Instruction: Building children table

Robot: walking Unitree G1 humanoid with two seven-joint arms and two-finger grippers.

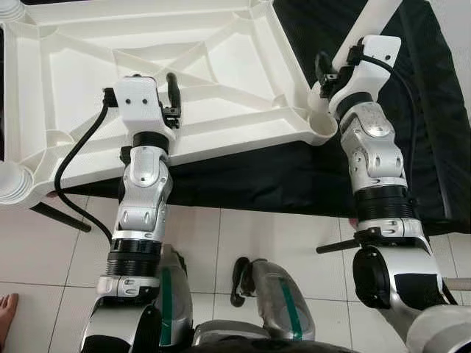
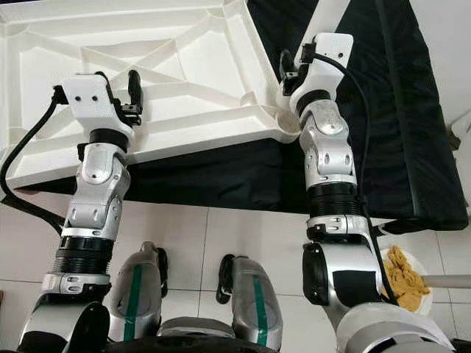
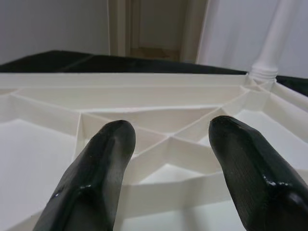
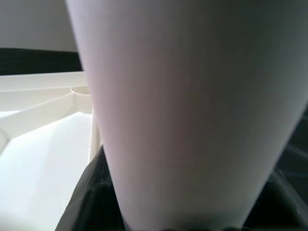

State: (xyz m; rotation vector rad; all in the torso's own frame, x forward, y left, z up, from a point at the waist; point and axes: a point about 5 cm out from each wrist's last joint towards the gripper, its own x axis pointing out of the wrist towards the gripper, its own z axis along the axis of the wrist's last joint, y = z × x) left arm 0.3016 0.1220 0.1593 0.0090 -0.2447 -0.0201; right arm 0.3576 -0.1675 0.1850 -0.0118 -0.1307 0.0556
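The white plastic tabletop lies upside down on a black cloth, its ribbed underside facing up. My left gripper hovers over its near edge, open, and the left wrist view shows both fingers apart with only the ribs beyond them. A white table leg stands tilted at the near right corner socket. My right gripper is shut on the table leg, low down near the socket. Another leg stands upright at a far corner.
The black cloth covers a table under and right of the tabletop. White tiles lie in front of it. A yellow mop head in a white bucket sits by my right side. A black rod lies at the left, and a person's foot is at the left edge.
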